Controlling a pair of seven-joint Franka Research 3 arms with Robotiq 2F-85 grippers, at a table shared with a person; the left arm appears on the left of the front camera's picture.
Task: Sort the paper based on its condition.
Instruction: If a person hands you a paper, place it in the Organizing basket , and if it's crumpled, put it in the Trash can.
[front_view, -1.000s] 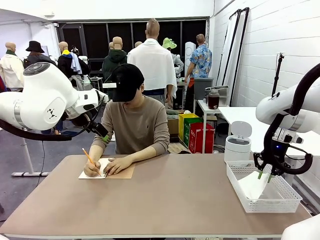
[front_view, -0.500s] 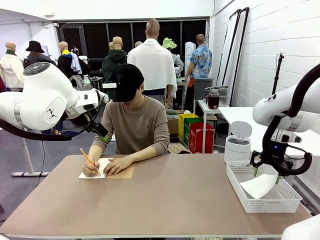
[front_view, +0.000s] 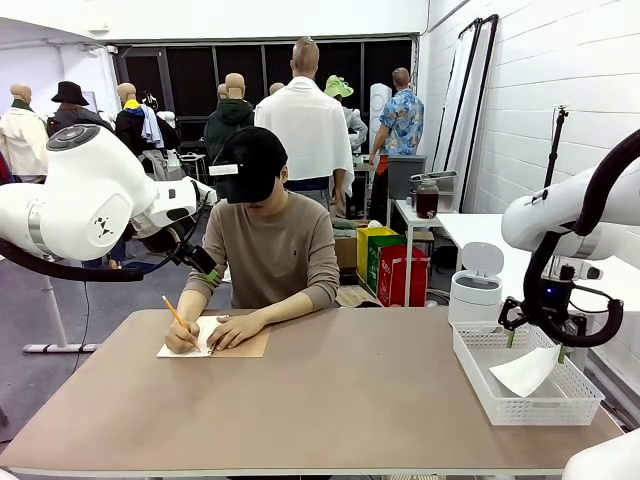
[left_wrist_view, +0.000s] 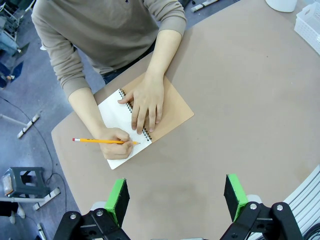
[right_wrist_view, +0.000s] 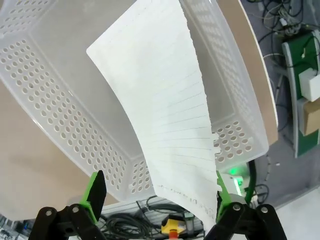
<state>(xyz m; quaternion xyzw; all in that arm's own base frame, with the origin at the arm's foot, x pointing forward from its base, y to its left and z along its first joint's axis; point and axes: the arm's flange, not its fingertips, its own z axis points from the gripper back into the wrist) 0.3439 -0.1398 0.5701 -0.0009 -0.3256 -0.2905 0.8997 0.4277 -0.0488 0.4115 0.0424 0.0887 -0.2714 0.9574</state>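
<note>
Right side of the front frame: the right gripper (front_view: 535, 345) is held just above the white basket (front_view: 480, 388). Its green fingers are spread wide and nothing is pinched between them.

The paper (front_view: 527, 372) is seen inside the basket, lying free and slanting up toward the right-hand side wall. In the right wrist view the paper (right_wrist_view: 160, 100) is a lined sheet with one ragged, torn-out edge. Its long axis runs from the bottom centre of the frame up toward the top, in a gentle curve. The near end rises between the fingers of the right gripper (right_wrist_view: 158, 196), closer to the right-hand one. Whether it brushes that pad cannot be told.

Key relation: the sheet lies below and ahead of the open fingers, lengthwise along their pointing direction. A straight lift is judged enough to clear it, and a sideways move is judged likely to drag the near end.

Left side of the front frame: the left gripper (left_wrist_view: 176, 197) is held above the table (left_wrist_view: 240, 90), its fingers also spread and empty. The notebook (left_wrist_view: 172, 107) lies ahead of it, pressed down by one of the person's hands (left_wrist_view: 145, 102). A pencil (left_wrist_view: 102, 141) is held in the other. For any further sheet from there, the left arm is judged the nearer.
</note>
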